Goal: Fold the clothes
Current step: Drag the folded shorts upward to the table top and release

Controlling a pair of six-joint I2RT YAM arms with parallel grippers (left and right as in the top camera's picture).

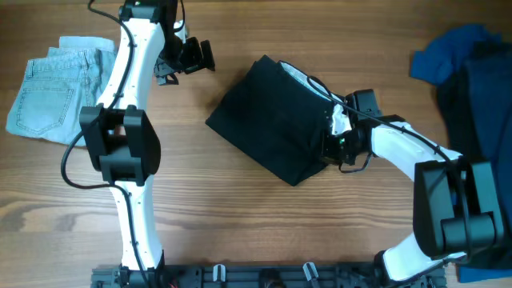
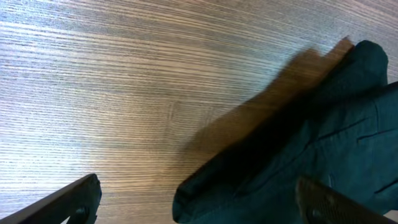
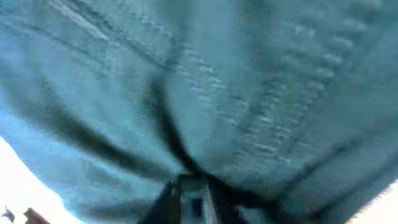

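- Plainly, the black shorts (image 1: 268, 120) are the piece being worked: they lie as a compact slanted bundle on the wooden table (image 1: 240, 216), with a bit of pale waistband showing at their right edge.
- The right gripper (image 1: 336, 138) is at that right edge. Its wrist view is filled with blurred cloth whose creases run down into the fingers, so it looks clamped on the shorts.
- The left gripper (image 1: 190, 58) hovers up and to the left of the shorts, just off their corner, with its fingers (image 2: 68, 199) wide apart and nothing between them.
- Judged step: a fold of the shorts is under way, and the next move calls for letting go of the pinched edge.
- Well to the left of the shorts lie light denim shorts (image 1: 60, 88); well to the right are heaped blue garments (image 1: 472, 72).
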